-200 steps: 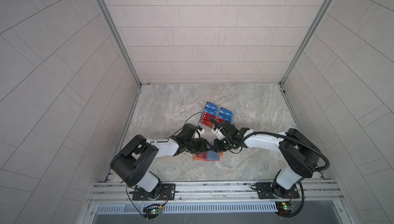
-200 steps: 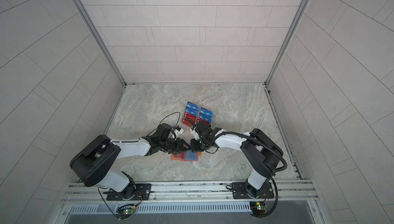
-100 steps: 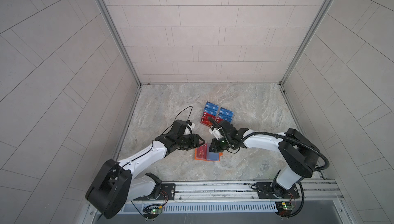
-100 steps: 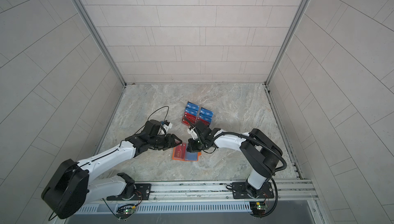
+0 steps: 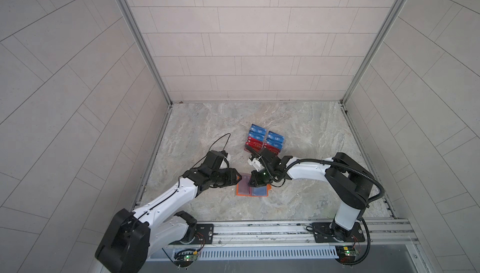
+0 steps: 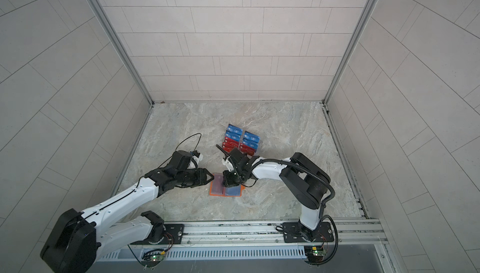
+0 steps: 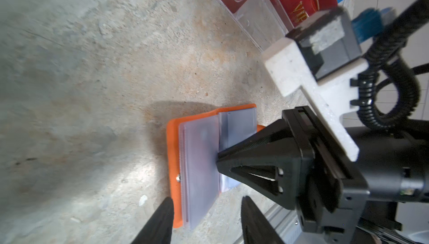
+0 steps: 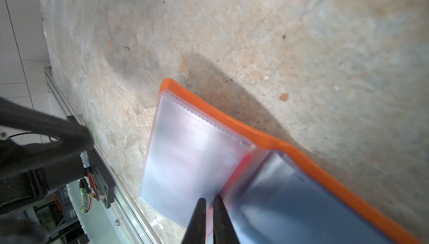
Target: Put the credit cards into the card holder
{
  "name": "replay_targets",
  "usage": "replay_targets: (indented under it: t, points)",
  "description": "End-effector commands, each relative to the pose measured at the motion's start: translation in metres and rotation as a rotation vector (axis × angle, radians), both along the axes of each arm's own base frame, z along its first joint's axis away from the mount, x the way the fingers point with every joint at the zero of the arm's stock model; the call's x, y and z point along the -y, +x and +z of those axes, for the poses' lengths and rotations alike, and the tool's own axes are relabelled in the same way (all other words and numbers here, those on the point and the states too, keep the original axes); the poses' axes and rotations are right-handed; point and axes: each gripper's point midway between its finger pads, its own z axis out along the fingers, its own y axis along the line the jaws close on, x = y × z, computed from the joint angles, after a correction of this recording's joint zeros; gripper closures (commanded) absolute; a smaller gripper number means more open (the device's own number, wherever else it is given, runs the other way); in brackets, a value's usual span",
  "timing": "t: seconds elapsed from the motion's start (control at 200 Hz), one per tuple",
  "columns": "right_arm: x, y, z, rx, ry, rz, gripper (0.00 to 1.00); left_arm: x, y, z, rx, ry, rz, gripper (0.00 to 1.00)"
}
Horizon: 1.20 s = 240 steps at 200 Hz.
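On the marble tabletop we see both arms reaching toward the near middle. The clear tiered rack stands just beyond them, its rows filled with blue and red credit cards. Near of the rack, the orange card holder lies open and flat with its sleeves up, the left page reddish and the right bluish. The left gripper hovers at its left edge, fingers spread and gripping nothing. The right gripper has its jaws almost together, tips on the sleeves at the fold. Whether they pinch anything, we cannot tell.
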Motion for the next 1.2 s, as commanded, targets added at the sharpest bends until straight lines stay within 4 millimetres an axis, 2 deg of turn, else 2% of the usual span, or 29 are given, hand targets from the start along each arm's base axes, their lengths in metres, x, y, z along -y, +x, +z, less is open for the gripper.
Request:
replay_targets:
  t: [0.0, 0.11, 0.22, 0.38, 0.561, 0.686, 0.881, 1.031, 1.196]
  points:
    - [-0.005, 0.005, -0.003, 0.011, -0.011, -0.011, 0.88, 0.01, -0.008, -0.002, -0.009, -0.024, -0.046, 0.53]
    - [-0.003, 0.005, -0.005, 0.007, -0.025, -0.016, 0.88, 0.021, -0.009, -0.009, -0.025, -0.058, -0.049, 0.57]
    - [-0.003, 0.005, 0.001, 0.017, -0.013, -0.017, 0.88, 0.027, -0.003, -0.018, -0.031, -0.071, -0.029, 0.61]
    - [0.0, 0.01, 0.02, 0.039, 0.013, -0.036, 0.88, 0.029, 0.002, -0.032, -0.059, -0.065, -0.01, 0.65]
    - [0.015, 0.021, 0.046, 0.095, -0.016, -0.031, 0.83, 0.022, -0.002, -0.044, -0.072, -0.02, -0.005, 0.65]
    - [0.026, 0.037, 0.065, 0.149, -0.06, -0.007, 0.74, 0.019, -0.002, -0.047, -0.067, 0.001, -0.004, 0.64]
    - [0.045, 0.077, 0.09, 0.224, -0.142, 0.012, 0.66, 0.017, -0.003, -0.052, -0.067, 0.017, -0.012, 0.63]
    - [0.049, 0.105, 0.104, 0.276, -0.183, 0.023, 0.63, 0.016, -0.004, -0.056, -0.071, 0.03, -0.016, 0.62]
    - [0.046, 0.127, 0.106, 0.312, -0.24, 0.062, 0.64, 0.016, -0.004, -0.055, -0.074, 0.031, -0.019, 0.61]
